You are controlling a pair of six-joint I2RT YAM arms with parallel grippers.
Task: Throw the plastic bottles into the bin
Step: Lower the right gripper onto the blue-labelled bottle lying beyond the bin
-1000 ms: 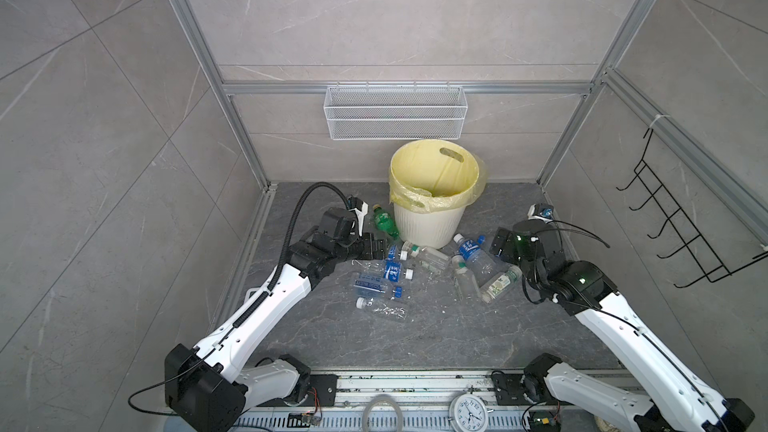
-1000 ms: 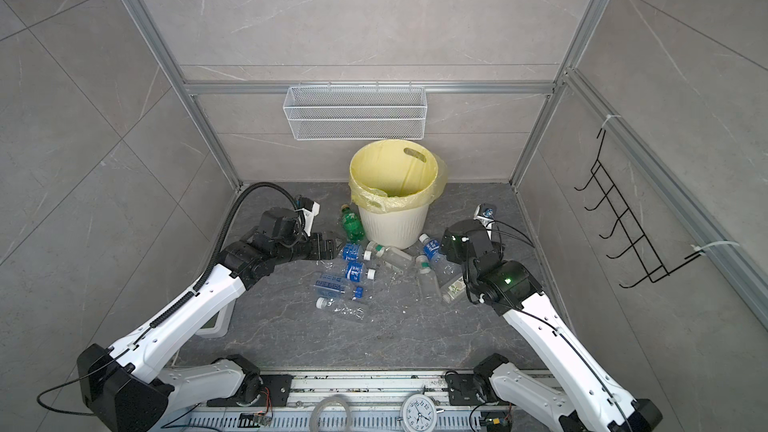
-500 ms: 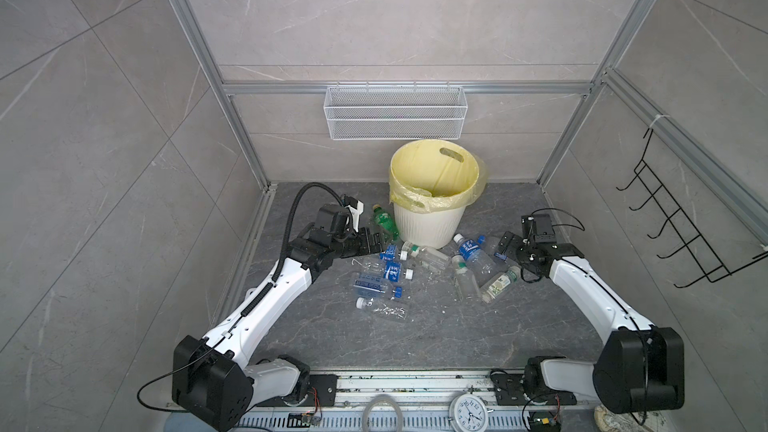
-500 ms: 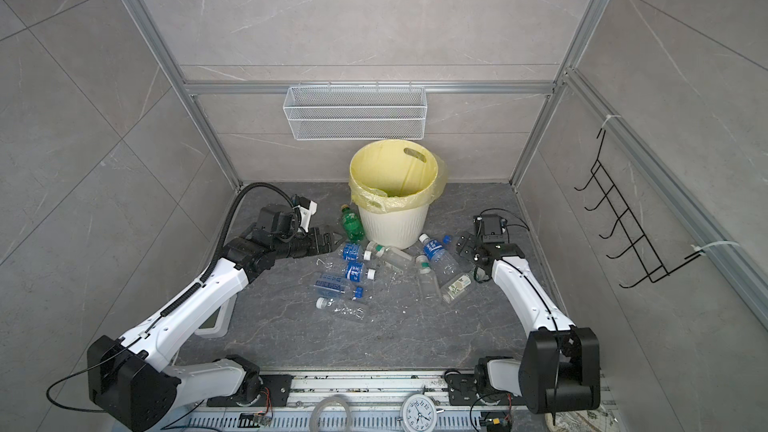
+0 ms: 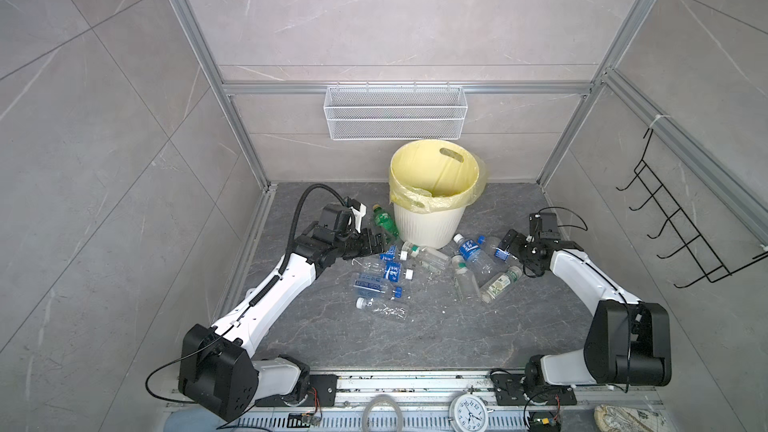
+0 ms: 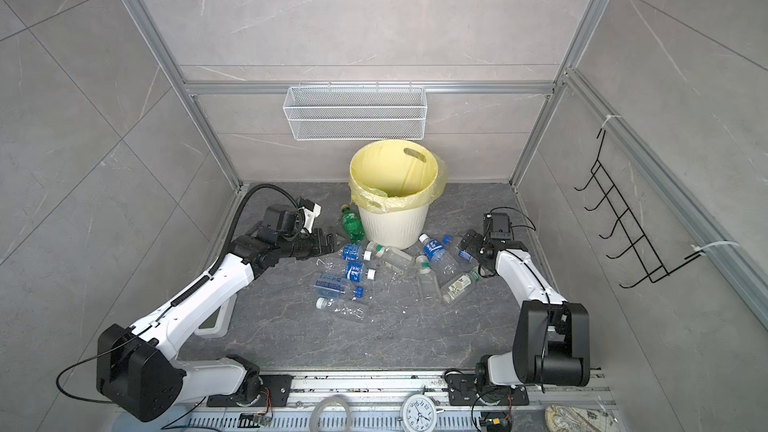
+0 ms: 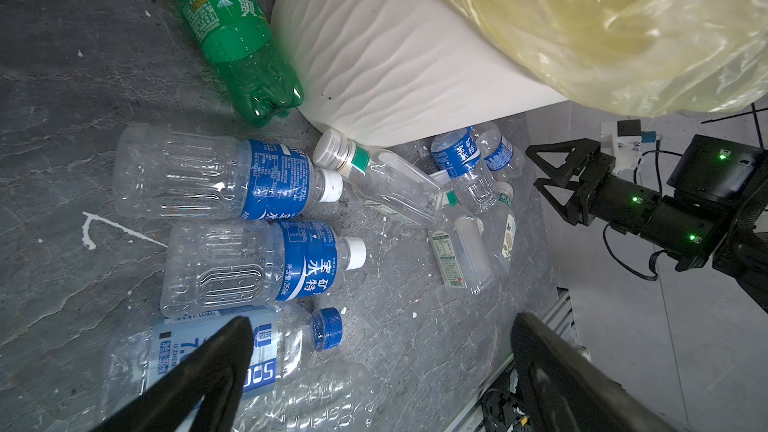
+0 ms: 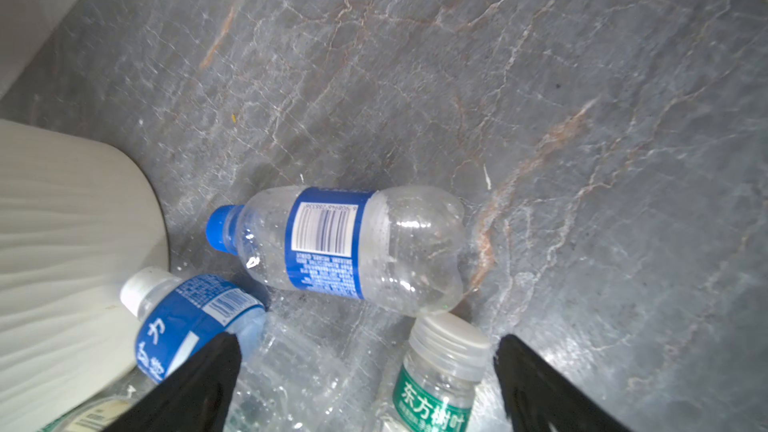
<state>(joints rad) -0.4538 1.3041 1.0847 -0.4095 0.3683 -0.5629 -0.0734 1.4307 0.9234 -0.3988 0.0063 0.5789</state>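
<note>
Bin: the bin (image 5: 428,228) stands upright near the middle of the surface's (image 5: 415,338) back edge. Its yellow liner is folded over the rim and its mouth is open to both arms, which is probably why each works beside it.
Plastic bottles: the plastic bottles (image 5: 390,272) lie on their sides in front of the bin's foot, in two loose groups, one nearer each arm. None is lifted.
Green bottle: the green bottle (image 7: 232,35) lies on the bin's left-edge side, its base against the ribbed wall.
Left gripper: the left gripper (image 5: 376,243) sits low by the left group, just beside the green bottle's base. Its fingers (image 7: 199,371) are spread wide and empty, over a blue-capped "500" bottle (image 7: 291,347); no contact shows.
Right gripper: the right gripper (image 5: 508,243) hangs low at the right group. Its fingers (image 8: 195,384) are fully released and hold nothing. A barcode bottle (image 8: 353,247) lies just ahead, and a green-labelled bottle (image 8: 440,380) shows between them; I cannot tell whether they touch it.
Step, as judged: both arms look lined up for a pick, with the fingers spread to straddle a bottle's body.
</note>
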